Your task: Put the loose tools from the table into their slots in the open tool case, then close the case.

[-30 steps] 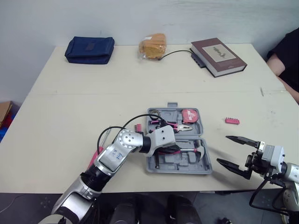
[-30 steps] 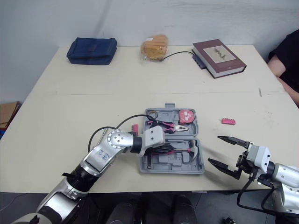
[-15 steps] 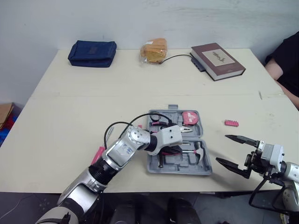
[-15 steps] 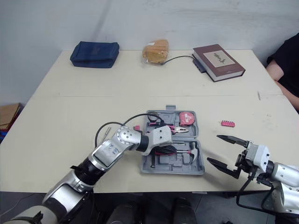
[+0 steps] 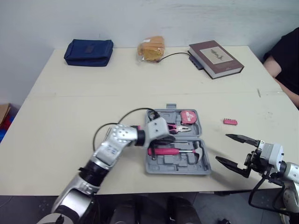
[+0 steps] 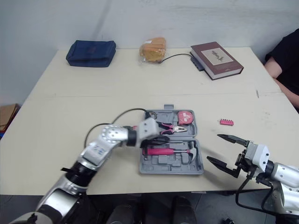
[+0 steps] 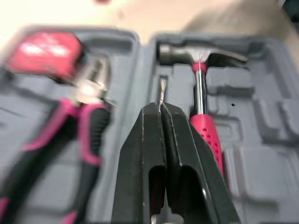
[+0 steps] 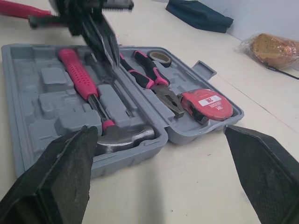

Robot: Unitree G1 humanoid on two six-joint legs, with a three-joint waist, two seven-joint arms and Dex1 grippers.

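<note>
The grey tool case [image 5: 179,169] lies open near the table's front edge. A pink-handled hammer [image 5: 170,151] rests in its near half. Pink-handled pliers [image 5: 176,127] and a red tape measure [image 5: 189,116] sit in the far half. My left gripper [image 5: 166,138] is shut and hovers over the case's middle ridge, between pliers and hammer [image 7: 203,112]. A thin metal strip shows just past its tips; I cannot tell whether it is held. A pink bit holder [image 5: 230,122] lies loose right of the case. My right gripper [image 5: 232,150] stands wide open beside the case's right end, holding nothing.
Along the table's far edge lie a blue pouch [image 5: 88,51], a bagged loaf [image 5: 152,48] with a cable [image 5: 176,54] and a brown book [image 5: 216,58]. A person's dark sleeve [image 5: 286,50] is at the right edge. A pink-handled tool [image 8: 18,8] lies beyond the case's left side.
My left gripper has drawn back toward the case's left side, uncovering the hammer's handle. The camera has shifted slightly. The right gripper has stayed where it was.
</note>
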